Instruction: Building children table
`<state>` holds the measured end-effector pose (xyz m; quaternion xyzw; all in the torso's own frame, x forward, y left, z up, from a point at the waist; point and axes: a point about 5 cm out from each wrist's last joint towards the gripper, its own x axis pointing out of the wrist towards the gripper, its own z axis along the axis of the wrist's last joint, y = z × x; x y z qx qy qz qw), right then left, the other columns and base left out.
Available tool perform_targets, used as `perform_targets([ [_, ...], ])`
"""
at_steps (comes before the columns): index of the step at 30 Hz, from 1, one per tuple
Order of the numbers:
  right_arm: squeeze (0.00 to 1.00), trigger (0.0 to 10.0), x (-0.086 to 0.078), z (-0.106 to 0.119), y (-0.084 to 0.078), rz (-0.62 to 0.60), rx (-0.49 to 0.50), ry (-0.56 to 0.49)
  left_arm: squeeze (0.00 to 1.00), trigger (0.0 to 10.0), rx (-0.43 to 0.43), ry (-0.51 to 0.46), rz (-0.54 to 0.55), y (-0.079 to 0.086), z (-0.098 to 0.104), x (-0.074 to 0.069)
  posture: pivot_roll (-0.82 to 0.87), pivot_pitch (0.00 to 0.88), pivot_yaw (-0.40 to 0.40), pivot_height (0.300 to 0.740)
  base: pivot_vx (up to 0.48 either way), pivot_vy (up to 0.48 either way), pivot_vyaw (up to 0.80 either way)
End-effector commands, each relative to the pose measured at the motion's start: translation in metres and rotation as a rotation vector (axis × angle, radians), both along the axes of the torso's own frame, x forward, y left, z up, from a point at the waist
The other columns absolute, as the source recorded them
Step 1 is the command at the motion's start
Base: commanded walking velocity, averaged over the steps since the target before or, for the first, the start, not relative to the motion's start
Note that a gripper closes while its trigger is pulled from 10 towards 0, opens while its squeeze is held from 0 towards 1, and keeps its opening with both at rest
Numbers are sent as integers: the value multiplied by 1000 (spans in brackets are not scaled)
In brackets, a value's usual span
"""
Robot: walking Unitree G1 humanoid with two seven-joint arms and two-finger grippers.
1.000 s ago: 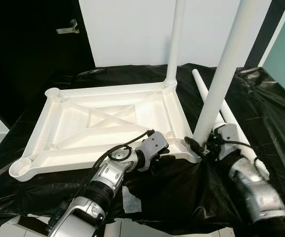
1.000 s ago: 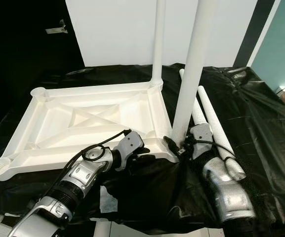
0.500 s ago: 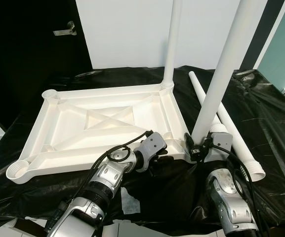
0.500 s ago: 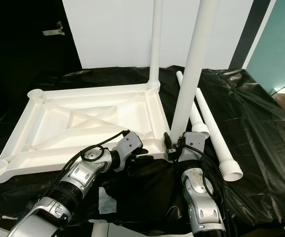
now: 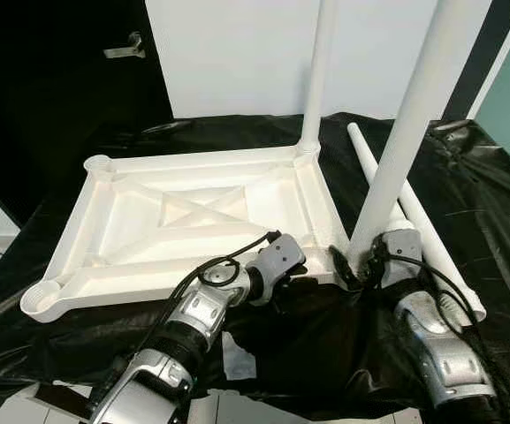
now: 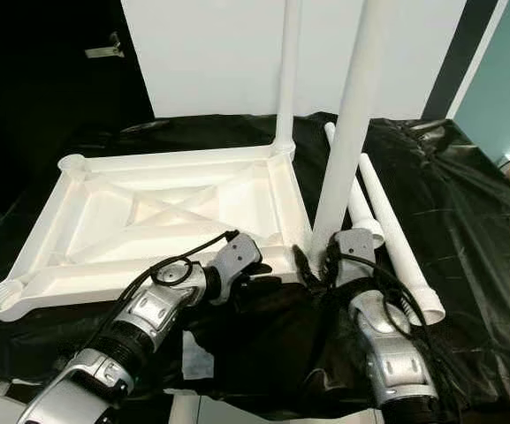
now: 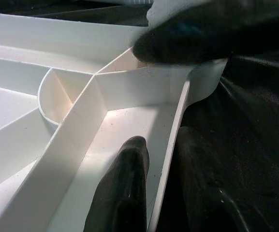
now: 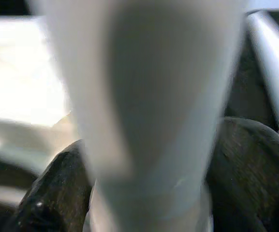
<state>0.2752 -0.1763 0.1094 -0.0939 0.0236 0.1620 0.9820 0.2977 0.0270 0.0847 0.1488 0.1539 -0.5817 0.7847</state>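
The upturned white plastic ribbed tabletop (image 5: 193, 221) lies on the black-sheeted worktop (image 5: 467, 194). The left gripper (image 7: 154, 159) pinches its near rim. The right gripper (image 5: 361, 269) clamps the upright white tubular leg (image 5: 396, 150) at the near right corner.
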Motion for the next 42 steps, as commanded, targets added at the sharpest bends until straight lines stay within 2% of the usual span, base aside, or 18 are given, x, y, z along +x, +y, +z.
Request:
perform_targets([
  [1, 0, 10000, 1, 2, -2, 80, -11, 32, 0, 10000, 103, 206, -33, 4, -48, -27, -103, 0, -18, 740, 0, 0, 0],
  [3, 0, 10000, -2, 2, -4, 209, -81, 80, 0, 10000, 106, 202, -39, 4, -47, -26, -107, 0, -12, 740, 0, 0, 0],
  [6, 0, 9922, -3, 4, -4, 271, -120, 93, 0, 10000, 109, 199, -37, 6, -47, -25, -104, 0, -12, 740, 0, 0, 0],
  [10, 0, 10000, -1, 7, -7, 281, -134, 80, 0, 10000, 112, 197, -36, 7, -47, -24, -103, 0, -11, 740, 0, 0, 0],
  [15, 0, 10000, 10, 16, -14, 271, -158, 36, 0, 10000, 115, 198, -35, 8, -47, -24, -94, 0, -10, 740, 0, 0, 0],
  [23, 0, 10000, 13, 19, -5, 351, -177, 32, 0, 10000, 125, 197, -28, 14, -48, -23, -72, 0, 3, 740, 0, 0, 0],
  [24, 0, 0, 13, 18, -3, 350, -169, 24, 0, 10000, 129, 198, -32, 16, -49, -24, -52, 0, 13, 740, 0, 0, 0],
  [34, 0, 0, 7, 7, 4, 366, -156, 38, 0, 10000, 125, 199, -19, 18, -48, -24, -36, 7, 2, 740, 0, 0, 0],
  [42, 0, 0, 9, 1, 4, 311, -135, 76, 0, 10000, 123, 202, -15, 18, -49, -25, -44, 9, -3, 740, 0, 0, 0],
])
